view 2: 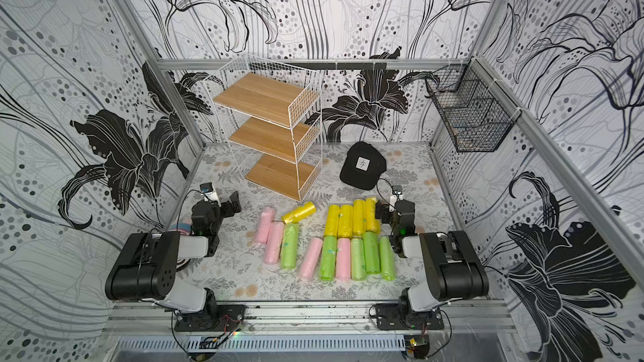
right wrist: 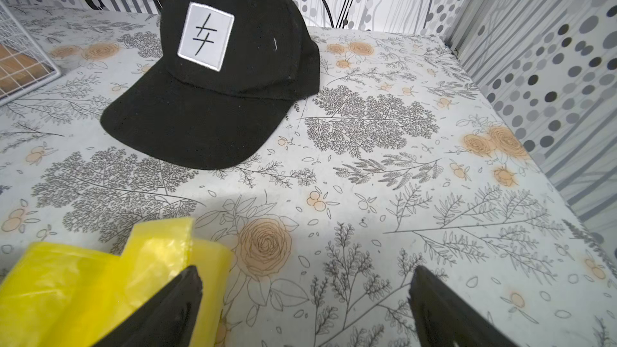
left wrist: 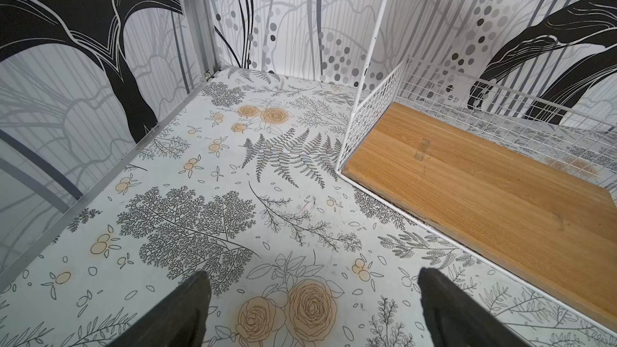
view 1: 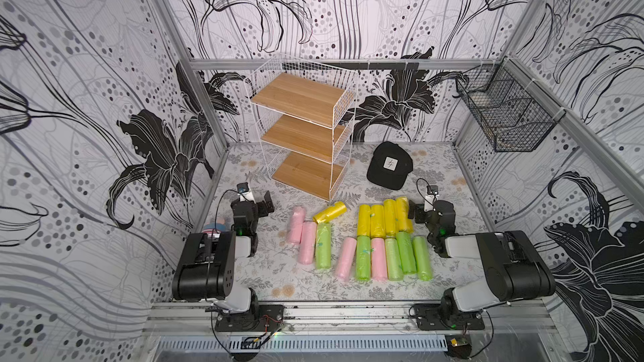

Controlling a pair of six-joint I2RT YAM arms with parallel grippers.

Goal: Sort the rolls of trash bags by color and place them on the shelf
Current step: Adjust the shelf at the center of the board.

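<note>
Several yellow rolls of trash bags [view 1: 383, 219] stand side by side on the table, with one more yellow roll [view 1: 329, 213] lying tilted to their left. In front of them lie pink rolls [view 1: 308, 242] and green rolls [view 1: 406, 252], mixed in a loose row. The shelf [view 1: 296, 95] stands at the back, its three wooden boards bare; its bottom board [left wrist: 484, 188] shows in the left wrist view. My left gripper [view 1: 265, 203] [left wrist: 312, 273] is open over bare table, left of the shelf. My right gripper [view 2: 381, 212] [right wrist: 304, 271] is open beside the yellow rolls [right wrist: 83, 282], holding nothing.
A black cap [view 1: 389, 165] [right wrist: 217, 71] lies right of the shelf, behind the right gripper. A black wire basket [view 1: 505, 116] hangs on the right wall. A pink and blue object [view 1: 212, 228] sits behind the left arm near the left wall.
</note>
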